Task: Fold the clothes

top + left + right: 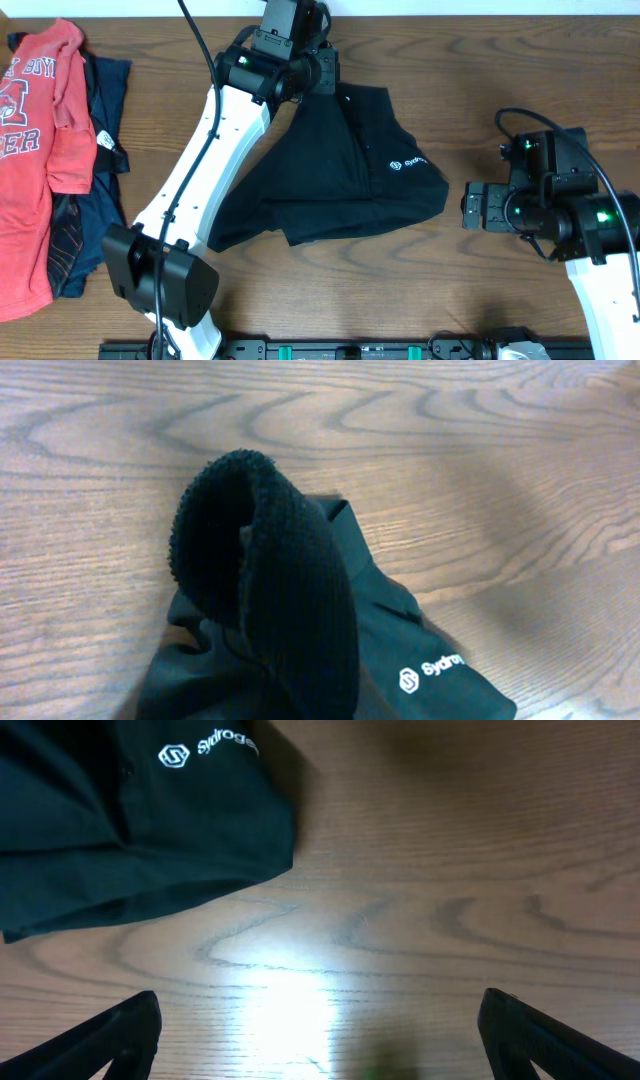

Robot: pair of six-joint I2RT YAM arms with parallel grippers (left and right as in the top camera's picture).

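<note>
Black shirt [320, 180] lay crumpled at table [400, 300] centre in the overhead view. Broad lower edge ran approx 8 o'clk to 3 o'clk, which was its long axis. The cloth narrowed to a peak pointing at 12 o'clk. White logo [405, 163] sat near the 3 o'clk corner, lettering reading left to right.

L gripper [328, 78] was at that 12 o'clk peak, right on the fabric. Its fingers were hidden in both views, but it was closed. In the L wrist view the ribbed collar [260, 550] bunched up toward the lens w/ the rest of the shirt hanging below, so it looked pinched on the collar.

R gripper [320, 1030] hung over bare wood at 3 o'clk of the shirt, near its logo corner but apart from it. Its jaws were spread wide w/ nothing btwn them.

Orange-red T-shirt [35, 150] lay at 9 o'clk on the table edge, long axis 12 to 6 o'clk. Navy garment [108, 100] lay just beside it, partly under, well apart from the black shirt.
</note>
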